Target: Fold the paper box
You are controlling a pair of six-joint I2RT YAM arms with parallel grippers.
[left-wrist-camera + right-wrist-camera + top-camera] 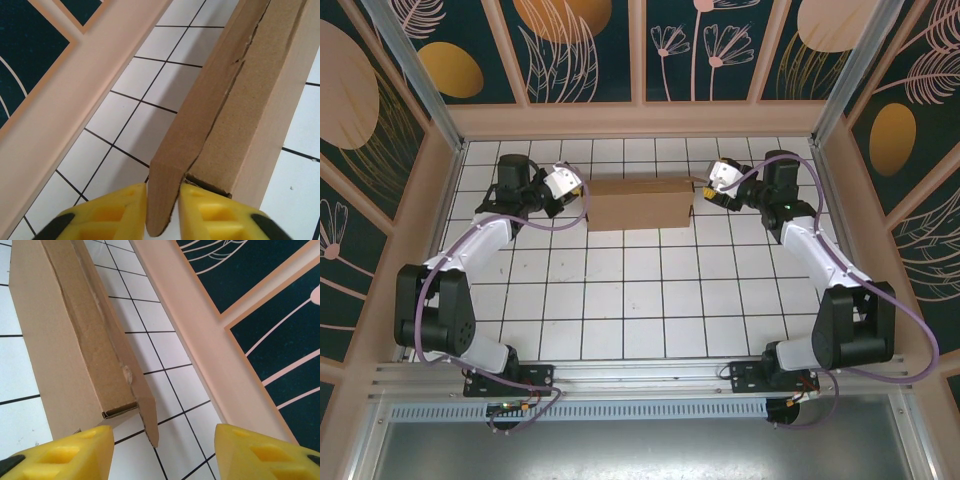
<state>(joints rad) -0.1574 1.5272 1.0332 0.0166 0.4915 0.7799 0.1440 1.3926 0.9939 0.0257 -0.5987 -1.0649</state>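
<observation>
Brown cardboard paper box (640, 205), slim, rectangular, rough-edged

Left arm (480, 240): I read it as bolted at the near left, elbow raised, forearm reaching forward and inward, wrist turned toward the centre. Left gripper (573, 186): in its wrist view the yellow fingers (117, 212) stand close together, one on each face of an end flap of the paper box (640, 205), closing on it. Right arm (810, 245): mirrored pose from the near right, wrist turned toward the centre. Right gripper (706, 182): yellow fingers (260, 447) spread wide, nothing gripped.
</observation>
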